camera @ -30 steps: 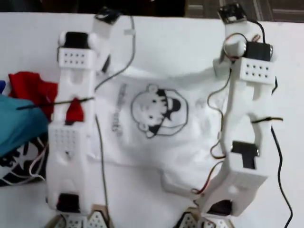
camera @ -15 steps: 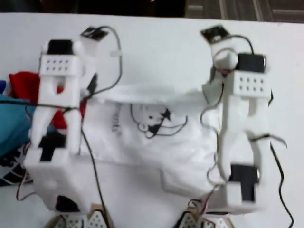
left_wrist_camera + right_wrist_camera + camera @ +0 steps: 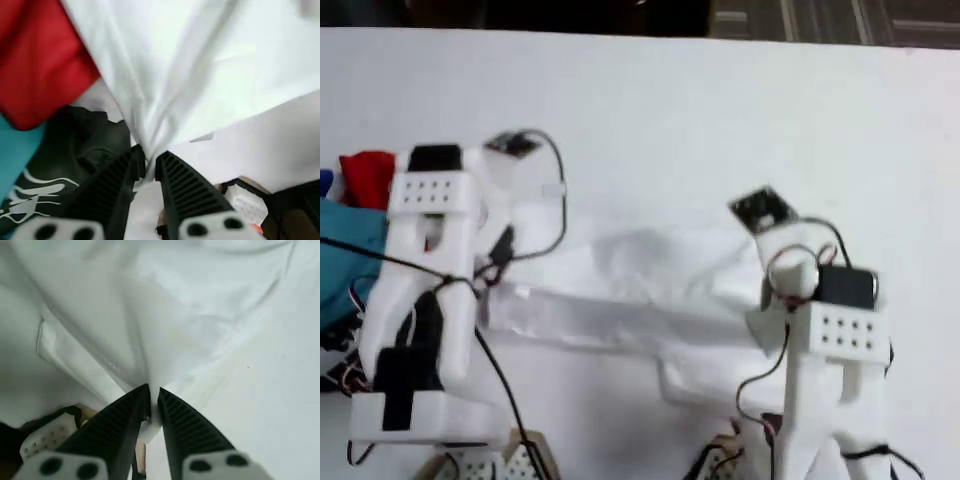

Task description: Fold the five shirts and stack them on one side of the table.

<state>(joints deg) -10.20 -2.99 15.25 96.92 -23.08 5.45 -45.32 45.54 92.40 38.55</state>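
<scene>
Across the near middle of the table, holding the white shirt doubled into a long band, likely to lay a fold. At the left edge, other shirts heaped in wait. Clamped on a pinch of white cloth at either end, for tautness: left gripper, right gripper.

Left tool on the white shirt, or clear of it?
Touching. Left wrist view shows the left tool pinching a gathered fold of the white shirt.
</scene>
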